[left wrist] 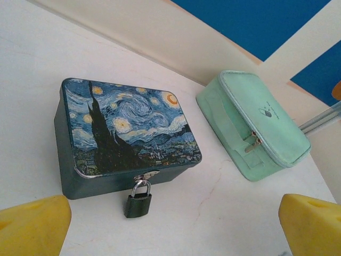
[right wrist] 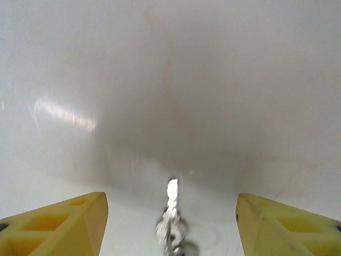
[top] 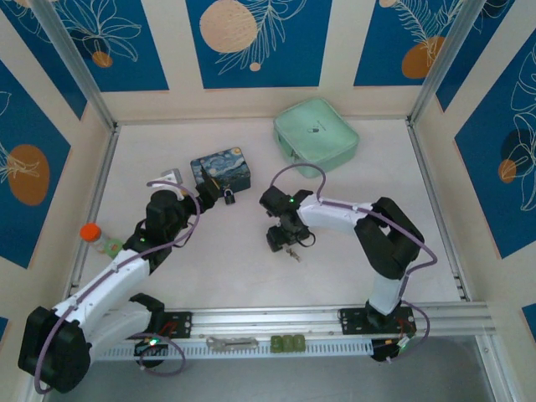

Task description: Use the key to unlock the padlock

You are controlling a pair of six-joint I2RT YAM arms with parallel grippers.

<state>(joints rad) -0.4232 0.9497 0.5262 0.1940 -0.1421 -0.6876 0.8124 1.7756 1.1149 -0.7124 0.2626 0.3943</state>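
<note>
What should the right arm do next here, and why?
Probably close the right gripper on the key: it lies on the table between the open fingers, not yet gripped, while the padlock hangs shut on the tin.

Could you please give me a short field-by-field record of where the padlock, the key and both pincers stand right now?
padlock: hangs from the front latch of the Starry Night tin box, shackle looks closed
key: lies on the table, untouched
left pincer: open, facing the padlock, apart from it
right pincer: open, low over the table, one finger on each side of the key
other: mint green pouch beyond the tin
</note>
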